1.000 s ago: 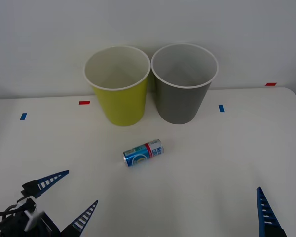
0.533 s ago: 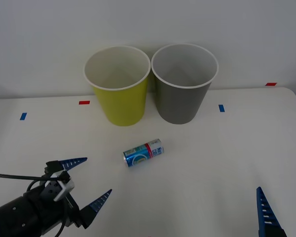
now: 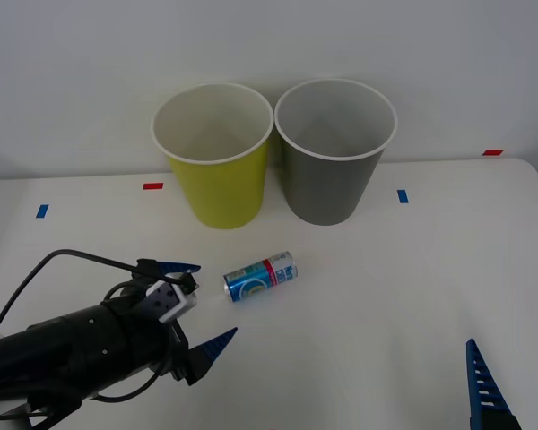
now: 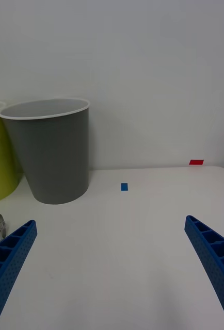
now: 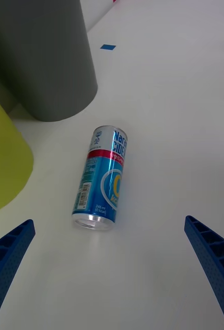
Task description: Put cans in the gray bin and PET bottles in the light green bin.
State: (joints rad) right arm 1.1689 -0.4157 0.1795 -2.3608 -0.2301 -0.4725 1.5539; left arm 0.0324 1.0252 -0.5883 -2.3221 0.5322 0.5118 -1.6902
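The can (image 3: 261,277), a blue drink can with a red band, was the one thing to be sorted, but the larger pieces set the scene first. The white table (image 3: 386,296) carried two tall tapered bins at its far side: the gray bin (image 3: 334,152) and, just beside it on the robot's left, the light green bin (image 3: 214,154), their white rims almost touching. Both stood upright and looked empty from the front view.

The left gripper (image 3: 195,306) sat low over the table, just short of the can, its blue ribbed fingers spread wide. In the left wrist view the can (image 5: 102,177) lay on its side between and ahead of the two fingers (image 5: 6,263), one silver end turned toward the gripper, not yet enclosed. The right gripper (image 4: 112,263) waited at the near right of the table, well apart from the can, its fingers also wide.

The step in hand seemed to be the reach for a grasp. To do it well, the fingers should straddle the can's round body near mid-length, since a lying can will likely roll if nudged on one side. Closing squarely across the cylinder would help, followed by a lift high enough to clear the gray bin's rim.
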